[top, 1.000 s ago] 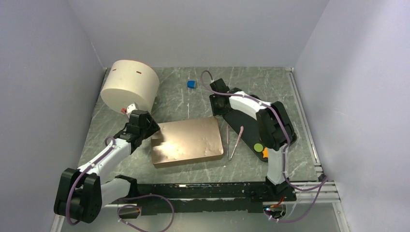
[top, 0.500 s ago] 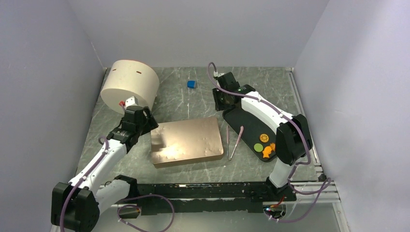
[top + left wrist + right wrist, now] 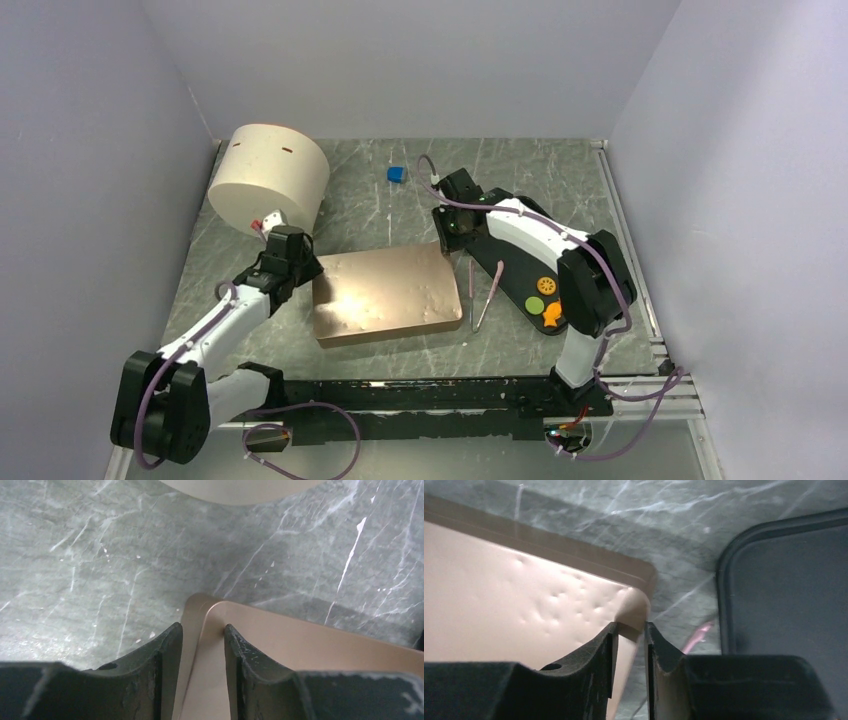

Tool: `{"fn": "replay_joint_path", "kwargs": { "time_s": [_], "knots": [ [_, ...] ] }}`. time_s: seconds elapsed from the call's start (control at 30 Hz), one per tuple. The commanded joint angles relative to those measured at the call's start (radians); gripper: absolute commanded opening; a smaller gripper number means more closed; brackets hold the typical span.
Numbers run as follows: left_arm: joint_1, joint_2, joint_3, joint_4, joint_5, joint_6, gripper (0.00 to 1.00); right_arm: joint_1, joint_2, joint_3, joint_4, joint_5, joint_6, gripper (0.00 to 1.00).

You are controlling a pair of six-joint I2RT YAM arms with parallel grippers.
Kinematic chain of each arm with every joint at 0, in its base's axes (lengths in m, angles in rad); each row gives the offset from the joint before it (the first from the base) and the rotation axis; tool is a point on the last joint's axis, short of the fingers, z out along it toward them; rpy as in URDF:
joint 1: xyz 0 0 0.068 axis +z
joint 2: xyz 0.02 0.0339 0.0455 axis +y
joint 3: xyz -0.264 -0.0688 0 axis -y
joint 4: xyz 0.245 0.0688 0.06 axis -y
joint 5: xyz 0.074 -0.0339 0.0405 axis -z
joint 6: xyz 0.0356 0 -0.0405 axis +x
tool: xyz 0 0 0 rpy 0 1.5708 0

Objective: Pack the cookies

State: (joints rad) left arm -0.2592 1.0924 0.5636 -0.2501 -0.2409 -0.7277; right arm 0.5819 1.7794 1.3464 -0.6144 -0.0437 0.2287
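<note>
Left gripper first: the jaws are drawn in narrow and they straddle the far-left corner of the copper tin. One finger sits outside against the side wall, the other over the top face, and the rim shows in the gap between them. Over to the right gripper, and we get the same at the far-right corner: a slim gap with the tin's rounded corner showing in it. So we have both claws at the tin, not yet clamped on it, one at each far corner, on the marble table.

The cookies? We find them on the black tray, right of the tin, down at its near end. There's an orange round, a green round and an orange fish, close together and well apart from either gripper. Pink tweezers lie on the marble between tin and tray.

At the back we see a small blue cube, and a cream round drum behind the left wrist.

We can't see inside the tin; its dented top covers everything. The right arm crosses the tray's far end and hides part of it. Both wrist cameras cut the tin off. The drum is only a pale sliver at the top of the left wrist view, and the tweezers are a pink blur in the right wrist's.
</note>
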Motion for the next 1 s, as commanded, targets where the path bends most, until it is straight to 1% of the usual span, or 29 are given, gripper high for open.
{"fn": "replay_joint_path", "kwargs": {
  "time_s": [0.0, 0.1, 0.2, 0.3, 0.4, 0.5, 0.57, 0.67, 0.73, 0.8, 0.9, 0.97],
  "knots": [
    [-0.005, 0.072, -0.044, -0.046, -0.028, -0.03, 0.4, 0.008, 0.036, -0.031, 0.022, -0.002, 0.005, 0.28],
    [-0.009, 0.101, -0.065, -0.029, -0.021, -0.045, 0.38, 0.009, 0.055, -0.043, 0.023, 0.015, 0.005, 0.27],
    [-0.01, 0.135, -0.054, -0.007, -0.007, -0.046, 0.36, 0.009, 0.066, -0.036, 0.028, 0.031, 0.004, 0.27],
    [-0.011, 0.137, -0.012, -0.021, -0.008, -0.038, 0.38, 0.008, 0.038, -0.026, 0.039, 0.041, 0.01, 0.26],
    [-0.012, 0.076, 0.028, -0.057, -0.041, -0.018, 0.46, 0.004, -0.027, -0.039, 0.069, 0.097, 0.022, 0.31],
    [-0.012, -0.014, 0.068, -0.113, -0.088, 0.01, 0.56, -0.017, -0.109, -0.071, 0.098, 0.133, 0.04, 0.35],
    [-0.012, -0.074, 0.1, -0.149, -0.115, 0.04, 0.63, -0.049, -0.179, -0.105, 0.118, 0.133, 0.059, 0.38],
    [-0.011, -0.172, 0.144, -0.197, -0.162, 0.097, 0.71, -0.122, -0.306, -0.179, 0.156, 0.134, 0.085, 0.44],
    [-0.011, -0.228, 0.171, -0.209, -0.181, 0.143, 0.75, -0.19, -0.403, -0.236, 0.188, 0.133, 0.098, 0.5],
    [-0.012, -0.283, 0.195, -0.211, -0.199, 0.193, 0.81, -0.233, -0.501, -0.286, 0.209, 0.158, 0.095, 0.56],
    [-0.01, -0.366, 0.225, -0.195, -0.212, 0.284, 0.88, -0.237, -0.647, -0.351, 0.233, 0.262, 0.098, 0.67],
    [-0.012, -0.407, 0.248, -0.197, -0.226, 0.341, 0.91, -0.238, -0.753, -0.388, 0.247, 0.308, 0.103, 0.72]
  ]
}}
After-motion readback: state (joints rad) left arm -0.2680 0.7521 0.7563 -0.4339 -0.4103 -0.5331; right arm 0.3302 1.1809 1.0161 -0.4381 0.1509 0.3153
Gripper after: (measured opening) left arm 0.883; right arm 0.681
